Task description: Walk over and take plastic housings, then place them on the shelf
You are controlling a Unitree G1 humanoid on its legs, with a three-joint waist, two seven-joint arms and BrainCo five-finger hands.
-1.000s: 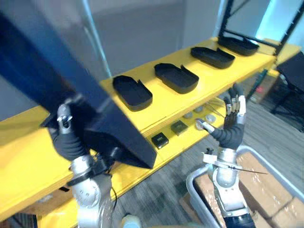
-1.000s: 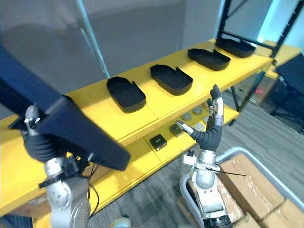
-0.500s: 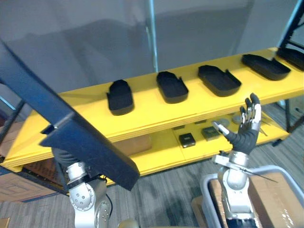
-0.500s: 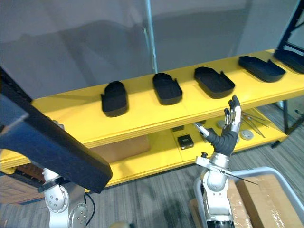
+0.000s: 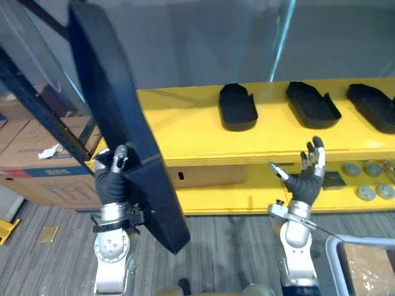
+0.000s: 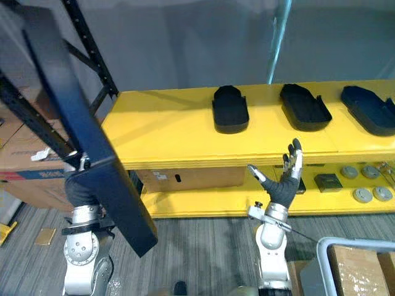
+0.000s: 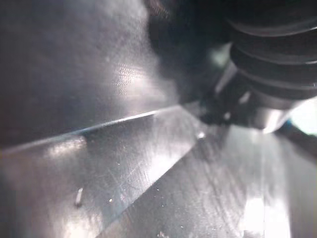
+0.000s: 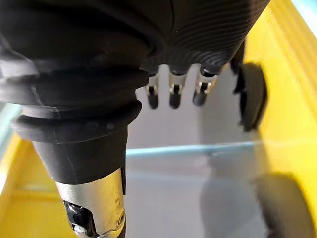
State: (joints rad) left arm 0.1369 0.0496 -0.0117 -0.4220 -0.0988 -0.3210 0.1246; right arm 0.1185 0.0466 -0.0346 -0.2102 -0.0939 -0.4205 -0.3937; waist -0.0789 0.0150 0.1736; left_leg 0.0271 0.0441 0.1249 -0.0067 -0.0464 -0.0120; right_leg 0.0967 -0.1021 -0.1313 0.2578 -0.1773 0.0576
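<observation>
View: the whole picture is shifted against the earlier frames, so the camera is judged to have swung. The shelf [image 5: 185,126], seen slanting a second ago, is now faced squarely.

Carried housing: a long dark housing [image 5: 117,105] is held up at the left. It is now seen standing steeply on end, where it lay more across the picture before. It is not yet set down and is clear of the shelf top.

Left hand: the left hand [image 5: 113,180] is clamped on the housing low down, with the thumb laid on its near face. The other fingers are hidden behind it.

Right hand: the right hand [image 5: 303,180] is raised at the right in front of the shelf's near edge. Its fingers are straight and spread, and nothing is held.

Shelf top: three placed housings [image 5: 237,106] [image 5: 313,103] [image 5: 373,106] are laid in a row on the right part. A bare yellow stretch is left beside them, on the left.

Meaning for the task: the walk is judged nearly done. The bare stretch is taken as the likely spot, and the housing must be tipped flat before it is set down.
</observation>
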